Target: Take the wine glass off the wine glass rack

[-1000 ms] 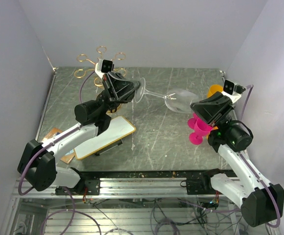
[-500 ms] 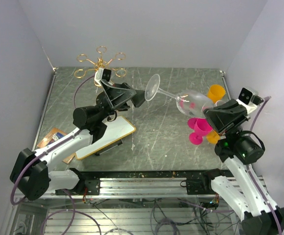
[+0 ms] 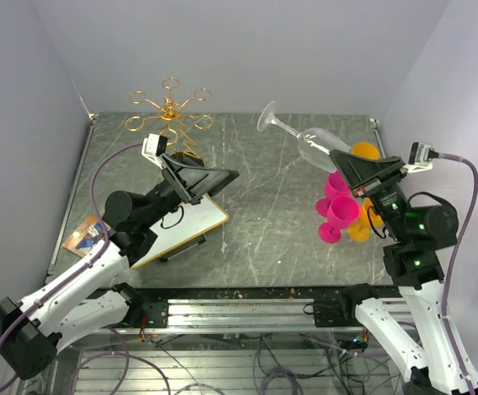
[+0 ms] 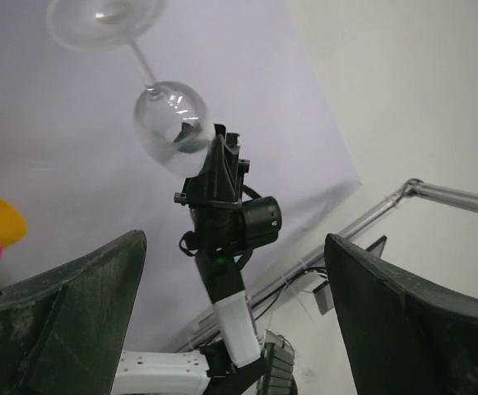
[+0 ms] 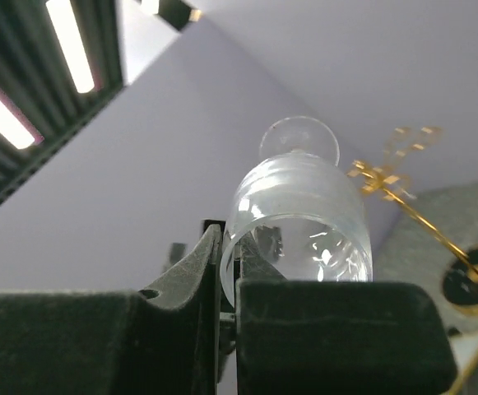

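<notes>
high on the right, the right claw [image 3: 347, 163] pinches the wine glass [image 3: 308, 140] rim; left claw [image 3: 227, 175] spread wide.

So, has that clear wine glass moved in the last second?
Yes. Judged against the gold rack in the top view, the wine glass has shifted right and farther back, gripped by the right gripper.

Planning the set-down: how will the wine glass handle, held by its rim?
Probably fragile: the wine glass is thin and clear, and the right gripper pinches only its rim. Likely slippery, being smooth and glossy. Stem and foot jut out far, so it may pivot in the grip.
</notes>
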`<state>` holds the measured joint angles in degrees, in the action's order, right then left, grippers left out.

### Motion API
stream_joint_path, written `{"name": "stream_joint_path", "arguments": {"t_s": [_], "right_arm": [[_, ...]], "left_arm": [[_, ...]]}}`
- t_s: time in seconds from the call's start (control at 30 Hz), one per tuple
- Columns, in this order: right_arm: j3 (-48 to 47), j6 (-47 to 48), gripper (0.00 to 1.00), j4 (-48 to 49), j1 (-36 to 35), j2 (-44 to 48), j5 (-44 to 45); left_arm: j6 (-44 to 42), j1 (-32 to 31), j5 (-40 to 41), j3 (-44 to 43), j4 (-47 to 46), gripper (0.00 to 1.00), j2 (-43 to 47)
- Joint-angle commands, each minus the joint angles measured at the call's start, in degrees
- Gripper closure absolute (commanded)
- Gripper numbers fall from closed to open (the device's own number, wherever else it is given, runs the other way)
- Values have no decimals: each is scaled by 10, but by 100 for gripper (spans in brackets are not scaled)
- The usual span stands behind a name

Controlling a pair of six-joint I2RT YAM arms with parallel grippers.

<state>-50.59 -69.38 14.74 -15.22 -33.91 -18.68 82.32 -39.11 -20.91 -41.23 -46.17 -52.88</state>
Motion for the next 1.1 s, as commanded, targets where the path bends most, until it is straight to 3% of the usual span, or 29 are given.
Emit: {"name": "stream_joint_path", "arguments": {"t_s": [0.0,0.23,0.47,0.8,1.07], "right_arm": [[-47,78,100,-191,-2,-26,50],[-112,116,100,-380,-3,-94,92],[-99,171,100,-440,-15,-115,148],[-150,223,100,-538,-94,-187,226],[-278,209,100,-732,-175,-332,362]], "left_arm": [[-54,-3,42,14,96,1,32],[-125,-3,61,-39,239,1,66],[-241,-2,127,-113,421,0,113],[-324,-3,153,-170,477,0,78],[-365,-3,190,-196,517,1,66]]}}
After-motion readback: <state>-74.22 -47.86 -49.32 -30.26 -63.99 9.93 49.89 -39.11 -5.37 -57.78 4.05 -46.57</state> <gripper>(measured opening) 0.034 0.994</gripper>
